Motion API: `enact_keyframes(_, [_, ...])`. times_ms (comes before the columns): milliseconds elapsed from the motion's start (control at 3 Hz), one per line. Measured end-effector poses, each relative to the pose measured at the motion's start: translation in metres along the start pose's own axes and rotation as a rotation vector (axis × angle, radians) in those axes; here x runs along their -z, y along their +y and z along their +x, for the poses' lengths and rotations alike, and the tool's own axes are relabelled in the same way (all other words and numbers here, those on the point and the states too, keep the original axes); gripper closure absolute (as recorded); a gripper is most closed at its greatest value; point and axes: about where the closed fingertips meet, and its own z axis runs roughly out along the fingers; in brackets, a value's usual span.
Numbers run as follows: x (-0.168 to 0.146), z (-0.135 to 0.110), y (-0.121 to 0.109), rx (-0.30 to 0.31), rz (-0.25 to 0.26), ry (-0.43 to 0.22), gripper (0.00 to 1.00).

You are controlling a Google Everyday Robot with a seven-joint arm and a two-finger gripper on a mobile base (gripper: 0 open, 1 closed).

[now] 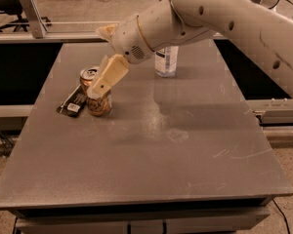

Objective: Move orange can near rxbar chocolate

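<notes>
The orange can (98, 104) stands upright beside the diagonal chocolate bar (72, 103), near the table (185, 155)'s left edge; gripper (95, 62) just above, jaws apart.

Hand (98, 65) over orange can (100, 106); rxbar chocolate (73, 101) hems one side, others open.

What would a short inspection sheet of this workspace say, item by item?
surface: grey table, scuffed and scratched.
job's things: orange can upright, right beside rxbar chocolate, which lies flat; whether they touch, cannot tell.
clutter: clear water bottle at the far side.
grippers: tool open, above the can; one finger in front of it.
cables: dark line on the floor, lower right, perhaps a cable.
surroundings: metal rail behind the table; robot arm reaching in from the right.
</notes>
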Motion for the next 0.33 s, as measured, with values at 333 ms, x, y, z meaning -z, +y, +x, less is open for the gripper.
enact_keyframes(333, [0.0017,-0.0007,0.0000,-0.002,0.002,-0.004,0.00])
